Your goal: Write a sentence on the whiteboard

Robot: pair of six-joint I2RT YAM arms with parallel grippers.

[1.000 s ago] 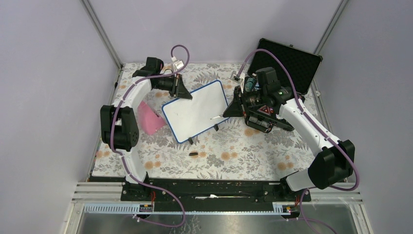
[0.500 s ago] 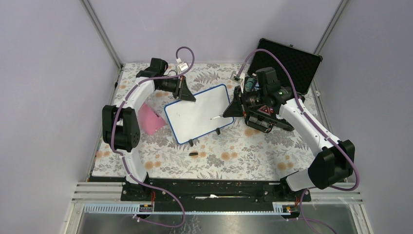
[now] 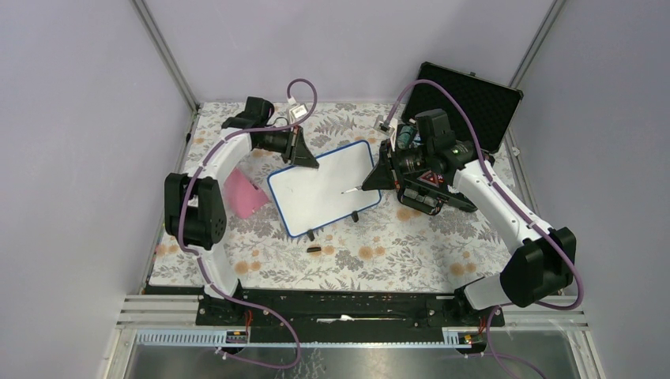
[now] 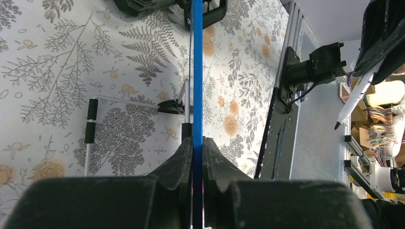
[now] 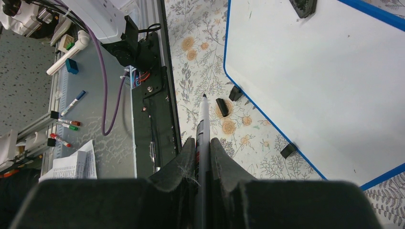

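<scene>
Floral-patterned desk (image 3: 395, 260) enclosed by plain lavender walls. The whiteboard (image 3: 316, 193) sits at the desk's centre, skewed to its edges. The left gripper (image 3: 304, 158) is clamped on the board's far blue frame. The right gripper (image 3: 371, 180) is closed around a marker (image 3: 350, 190), whose tip points over the board's right half without touching it. A black case (image 3: 482, 99) stands open at far right, a pink object (image 3: 245, 193) lies left of the board, and a small dark cap (image 3: 314, 249) lies in front of it.
</scene>
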